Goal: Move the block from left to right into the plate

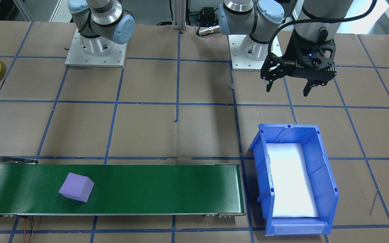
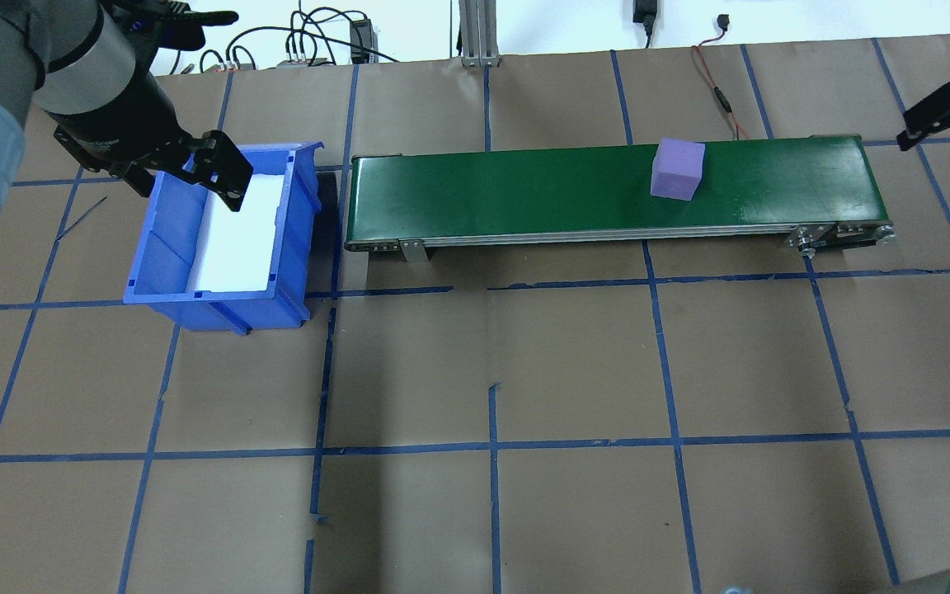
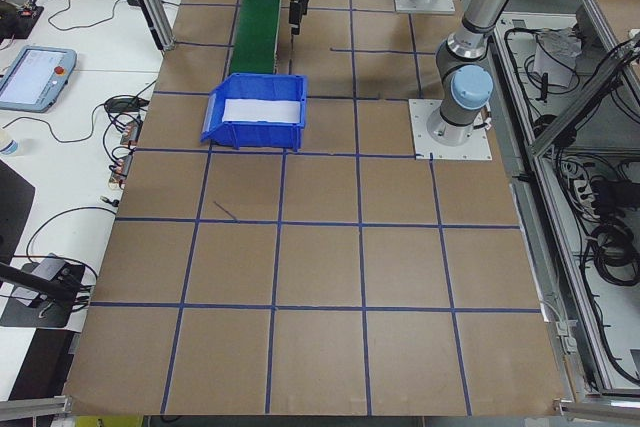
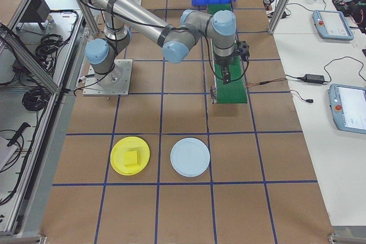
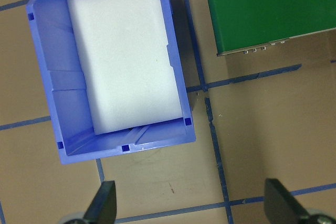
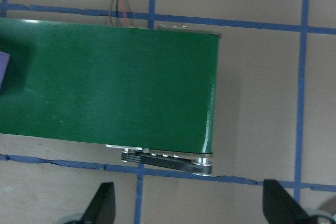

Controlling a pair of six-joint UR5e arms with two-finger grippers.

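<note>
A purple block (image 1: pixel 76 187) lies on the green conveyor belt (image 1: pixel 154 189), near the end farthest from the blue bin; it also shows as the block (image 2: pixel 677 168) in the overhead view. The yellow plate (image 4: pixel 130 155) sits on the table past that end of the belt and holds a small yellow block (image 4: pixel 132 158). My right gripper (image 6: pixel 189 208) hangs open above the belt's end, with the purple block (image 6: pixel 4 69) at the left edge of its wrist view. Over the table beside the bin my left gripper (image 1: pixel 287 90) is open and holds nothing.
A blue bin (image 1: pixel 258 148) with white lining stands at the belt's other end, below my left gripper (image 5: pixel 191 205). A pale blue plate (image 4: pixel 190 157) lies beside the yellow one. Red and black wires (image 2: pixel 718 91) run behind the belt. Blue tape lines grid the brown table.
</note>
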